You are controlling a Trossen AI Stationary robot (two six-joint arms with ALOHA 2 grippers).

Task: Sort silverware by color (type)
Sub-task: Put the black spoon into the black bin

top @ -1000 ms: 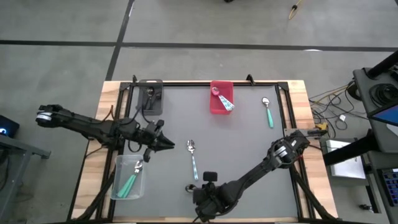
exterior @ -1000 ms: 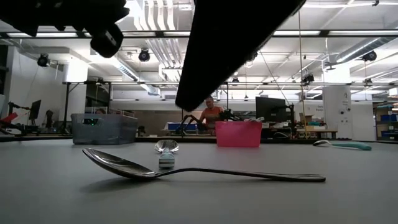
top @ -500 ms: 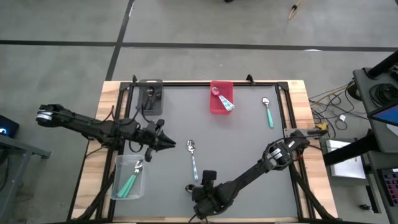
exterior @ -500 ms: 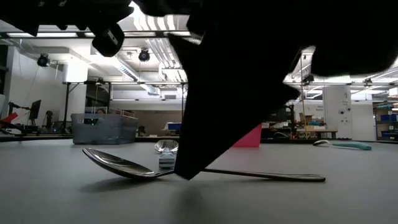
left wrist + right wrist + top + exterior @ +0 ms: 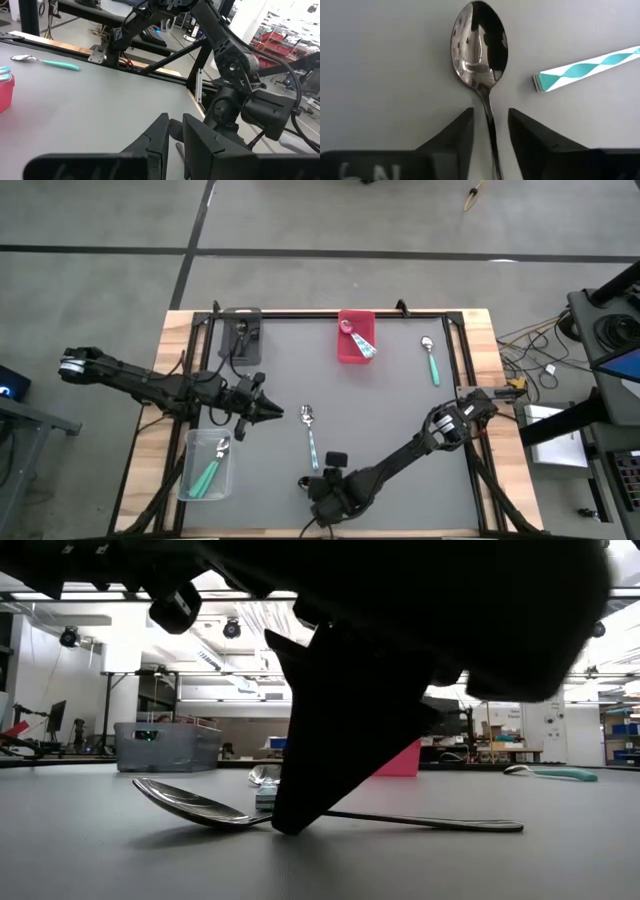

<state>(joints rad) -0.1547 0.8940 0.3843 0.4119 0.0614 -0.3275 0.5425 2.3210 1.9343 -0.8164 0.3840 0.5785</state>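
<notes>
A dark metal spoon [image 5: 479,42] lies flat near the table's near edge, its bowl [image 5: 195,805] on the left in the low view and its handle [image 5: 430,822] running right. My right gripper [image 5: 489,125] slants down over it, open, one finger on each side of the handle just behind the bowl, with a gap on both sides. One fingertip [image 5: 290,825] reaches down to the table beside the spoon's neck. A teal-striped spoon [image 5: 310,435] lies just beyond, its handle end [image 5: 585,70] close by. My left gripper [image 5: 272,412] hovers left of centre, shut and holding nothing.
Another teal-handled spoon [image 5: 430,360] lies at the far right. A red bin [image 5: 355,348] with spoons stands at the far edge, a grey bin [image 5: 243,335] at the far left, and a clear bin [image 5: 208,465] with a teal spoon at the near left.
My right gripper has come down toward the dark spoon and a little toward the table's far edge; its finger now reaches the table by the spoon's neck. The spoon has stayed where it lay.
</notes>
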